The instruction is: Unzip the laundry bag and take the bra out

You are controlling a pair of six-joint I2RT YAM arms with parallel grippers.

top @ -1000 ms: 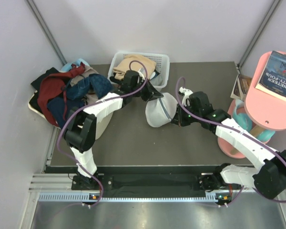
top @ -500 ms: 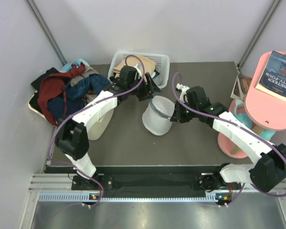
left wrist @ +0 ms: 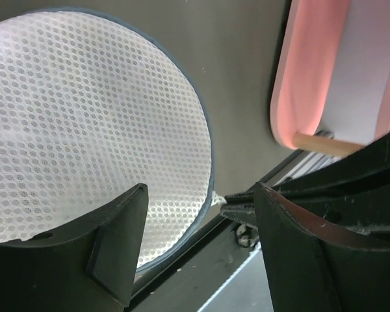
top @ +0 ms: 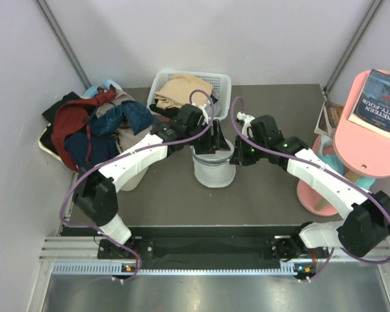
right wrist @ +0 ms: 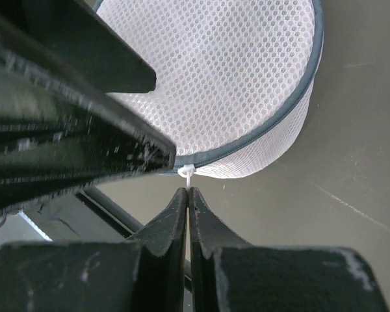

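Observation:
The laundry bag [top: 212, 170], a round white mesh drum with a dark zipper round its rim, stands upright mid-table. It fills the left wrist view [left wrist: 84, 123] and shows in the right wrist view [right wrist: 234, 78]. My left gripper [top: 220, 140] hangs open over the bag's top far edge, its jaws [left wrist: 200, 195] holding nothing. My right gripper [top: 236, 156] is at the bag's right rim. Its jaws [right wrist: 188, 192] are shut on the small white zipper pull [right wrist: 186, 173]. The bra is hidden.
A white slotted basket [top: 220, 83] holding a tan garment [top: 179, 88] stands just behind the bag. A heap of clothes [top: 84, 127] and a cream tub [top: 133, 174] lie at the left. A pink side table [top: 377, 140] carrying a book [top: 383, 101] stands at the right.
My left gripper has opened, let go of the bag's rim and moved toward the front over the bag. The bag has gone from tilted to upright. The right gripper stays shut on the pull.

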